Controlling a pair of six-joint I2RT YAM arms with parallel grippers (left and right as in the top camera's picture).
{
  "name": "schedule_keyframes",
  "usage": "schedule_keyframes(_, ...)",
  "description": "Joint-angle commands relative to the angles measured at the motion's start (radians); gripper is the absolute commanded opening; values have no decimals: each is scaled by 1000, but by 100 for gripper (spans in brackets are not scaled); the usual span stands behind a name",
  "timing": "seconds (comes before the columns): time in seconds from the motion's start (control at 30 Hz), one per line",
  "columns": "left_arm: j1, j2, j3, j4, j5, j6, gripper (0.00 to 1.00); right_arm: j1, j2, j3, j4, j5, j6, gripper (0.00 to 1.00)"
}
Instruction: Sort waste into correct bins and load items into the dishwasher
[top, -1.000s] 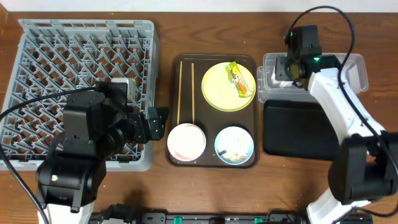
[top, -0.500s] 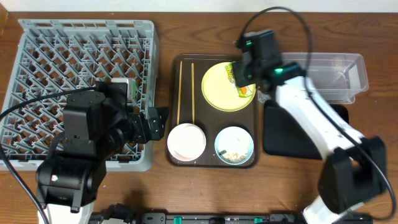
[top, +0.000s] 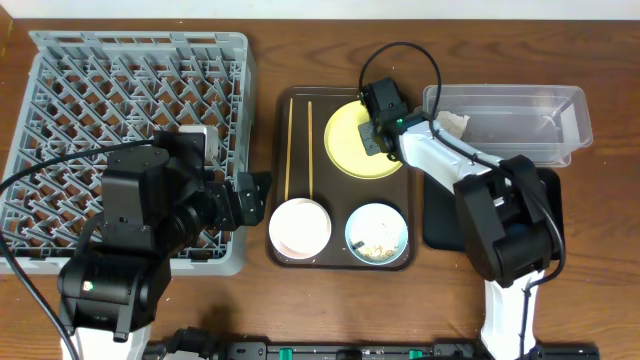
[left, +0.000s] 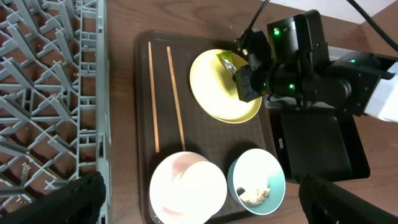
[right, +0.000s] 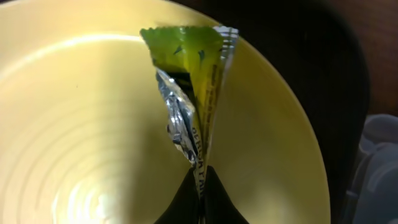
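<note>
My right gripper (right: 200, 186) is shut on the lower end of the yellow-green snack wrapper (right: 193, 68). The wrapper stands up over the round yellow plate (top: 345, 140) at the back of the brown serving tray (top: 340, 262). From overhead the right gripper (top: 375, 135) covers most of the wrapper. My left gripper (left: 199, 205) is open and holds nothing. It hangs by the right edge of the grey dishwasher rack (top: 90, 110). The white bowl (top: 299, 227), the light-blue bowl (top: 377, 233) with crumbs and two chopsticks (top: 291, 145) lie on the tray.
The clear tub (top: 520, 120) stands at the back right with a crumpled white napkin (top: 455, 124) in its left end. The black tray (top: 440, 210) lies in front of it, partly under my right arm.
My right arm swung left from the clear tub to the yellow plate and its jaws closed on the wrapper. The left arm has not moved.
</note>
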Motion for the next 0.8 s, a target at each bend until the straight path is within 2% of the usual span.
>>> schedule_keyframes(0.0,-2,0,14,1,16,-13,100,14,-95,1,-27,-62,29,1)
schedule_keyframes(0.23,-2,0,14,1,16,-13,99,-82,-349,1,-145,-64,170,1)
schedule_keyframes(0.4,-2,0,14,1,16,-13,100,-233,-413,0,-314,-65,301,1)
schedule_keyframes(0.43,-2,0,14,1,16,-13,100,-257,-408,-2,-338,-64,323,5)
schedule_keyframes(0.47,-2,0,14,2,16,-13,100,-282,-399,-2,-362,-64,343,13)
schedule_keyframes(0.53,-2,0,14,2,16,-13,100,-328,-377,-2,-381,-65,378,38)
schedule_keyframes(0.57,-2,0,14,2,16,-13,100,-344,-367,-2,-377,-65,383,44)
schedule_keyframes(0.63,-2,0,14,1,16,-13,99,-372,-358,-2,-356,-73,379,49)
schedule_keyframes(0.77,-2,0,14,1,16,-13,100,-388,-386,1,-343,-203,315,50)
